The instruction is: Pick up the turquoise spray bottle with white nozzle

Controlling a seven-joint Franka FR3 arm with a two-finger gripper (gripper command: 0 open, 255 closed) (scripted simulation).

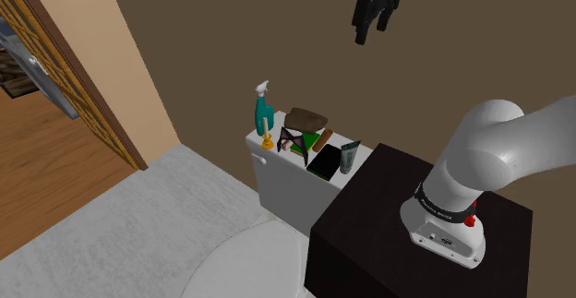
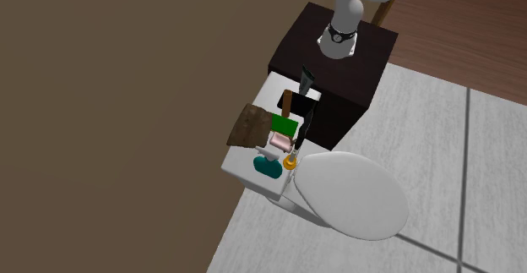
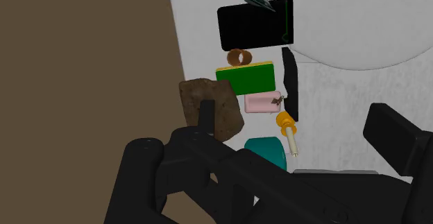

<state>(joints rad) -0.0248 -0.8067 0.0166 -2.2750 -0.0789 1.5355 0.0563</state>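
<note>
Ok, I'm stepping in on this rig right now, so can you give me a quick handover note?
Hand: open, empty, high above the toilet tank.
Turquoise spray bottle: upright at the tank's end farthest from the stand, with a small orange item right beside it.
Done: nothing grasped yet.
Left: descend over the bottle, close on it, lift.

The robot's arm point(image 1: 503, 153) was glossy white, built of thick, rounded tubular links. A dark ring point(image 1: 441, 200) with small pale lettering banded its lowest joint. Below it sat a white flared base point(image 1: 450, 238) with a few small dark marks and a little red spot point(image 1: 473, 220) at its side. The jaws were all black, blocky and angular.
</note>
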